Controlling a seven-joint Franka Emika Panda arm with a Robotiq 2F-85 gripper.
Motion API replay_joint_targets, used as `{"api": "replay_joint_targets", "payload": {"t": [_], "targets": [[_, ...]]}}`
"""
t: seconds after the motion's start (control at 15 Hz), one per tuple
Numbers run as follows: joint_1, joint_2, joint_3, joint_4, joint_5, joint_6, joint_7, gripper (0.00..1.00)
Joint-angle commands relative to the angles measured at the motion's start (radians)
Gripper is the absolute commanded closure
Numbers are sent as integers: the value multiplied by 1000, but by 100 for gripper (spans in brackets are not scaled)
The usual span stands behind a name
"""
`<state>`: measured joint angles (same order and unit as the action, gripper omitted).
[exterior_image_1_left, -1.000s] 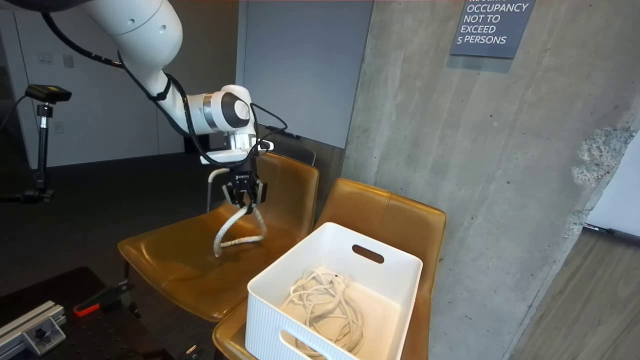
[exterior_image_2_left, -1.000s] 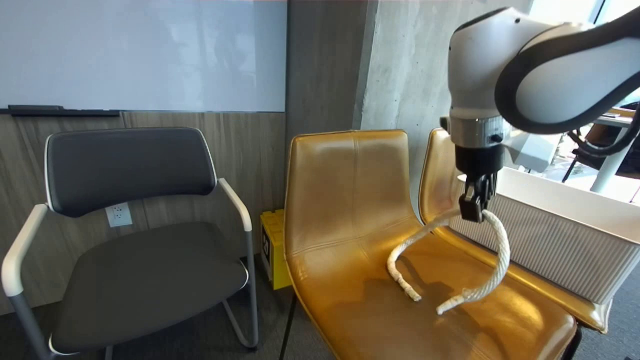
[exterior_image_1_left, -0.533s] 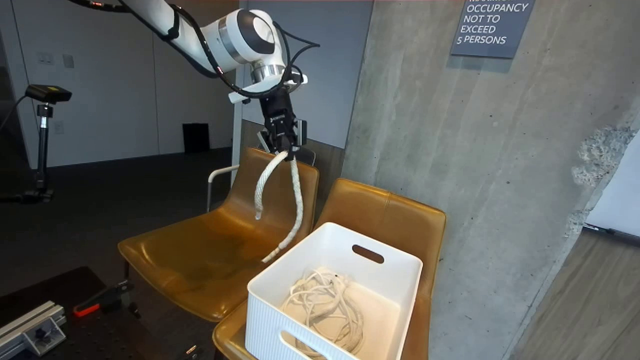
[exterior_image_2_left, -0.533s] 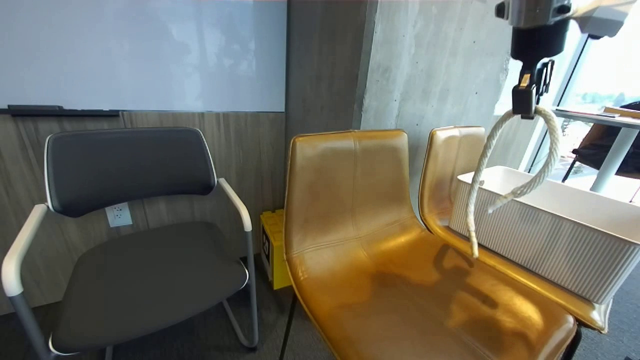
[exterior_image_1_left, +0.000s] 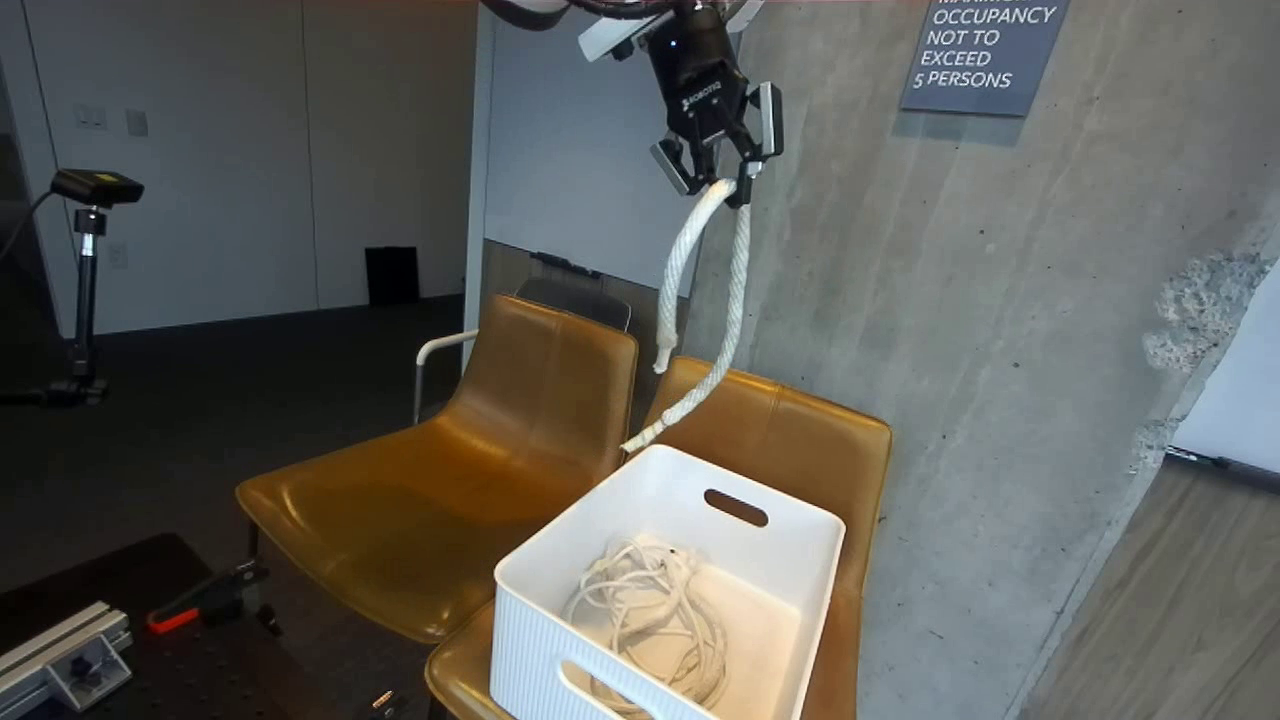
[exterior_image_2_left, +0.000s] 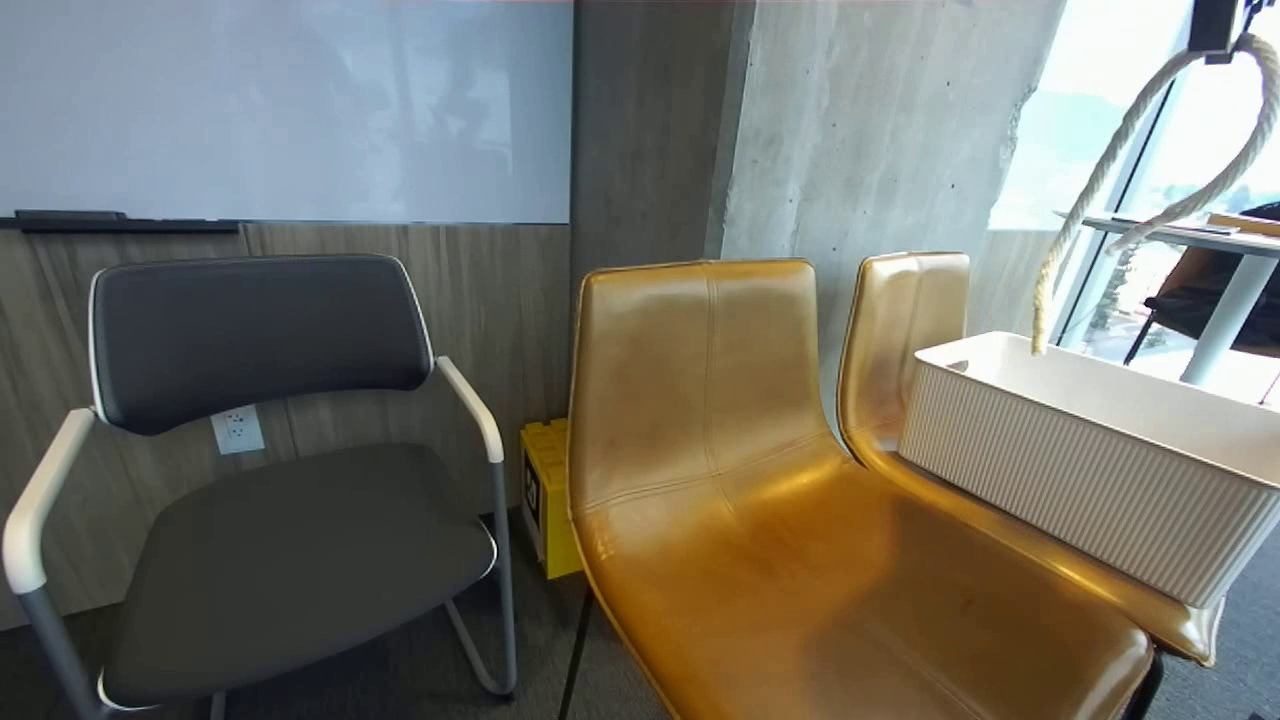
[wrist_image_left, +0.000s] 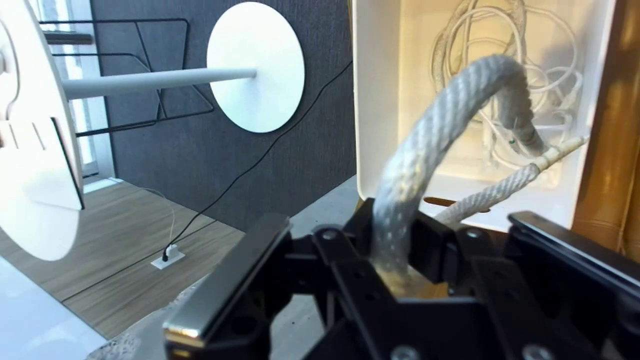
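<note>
"Two loose ends hang from that thick white fibre rope (exterior_image_1_left: 739, 275). What's holding it?"

"My black two-finger gripper (exterior_image_1_left: 730, 188), pinched around the bend and raised high."

"Where is it against the white ribbed plastic bin (exterior_image_1_left: 530, 640)?"

"Higher, near the bin's end by the grey concrete wall (exterior_image_1_left: 950, 350). Whether the lower rope end touches the rim, I can't tell from my screens."

"What worries you?"

"Snagging, mostly. The rope looks stiff and its ends splay, so lowering from here could hook one on the rim, or leave it outside over the neighbouring tan leather chair (exterior_image_1_left: 360, 510). If it caught, sideways travel might drag the bin, which just rests on a second tan leather chair (exterior_image_1_left: 800, 410)."

"And slipping?"

"Possible, I'd judge: the hanging sides look uneven, and only the jaws' pressure keeps them up. Inside the bin, the tangled thin off-white cords (exterior_image_1_left: 640, 612) could catch a trailing end too."
</note>
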<state>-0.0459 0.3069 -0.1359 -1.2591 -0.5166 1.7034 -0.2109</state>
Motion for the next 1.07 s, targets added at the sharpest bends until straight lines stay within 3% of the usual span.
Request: {"api": "replay_joint_targets", "payload": {"t": [0.0,0.53,0.73,1.0], "targets": [[-56,72,-16,162,4,-54,-97,97],[-107,110,-10,43,42,25,-107,97],[-137,98,4,-85,121,109,-88,97],[-178,66,9,-297,249,319,-97,97]]}}
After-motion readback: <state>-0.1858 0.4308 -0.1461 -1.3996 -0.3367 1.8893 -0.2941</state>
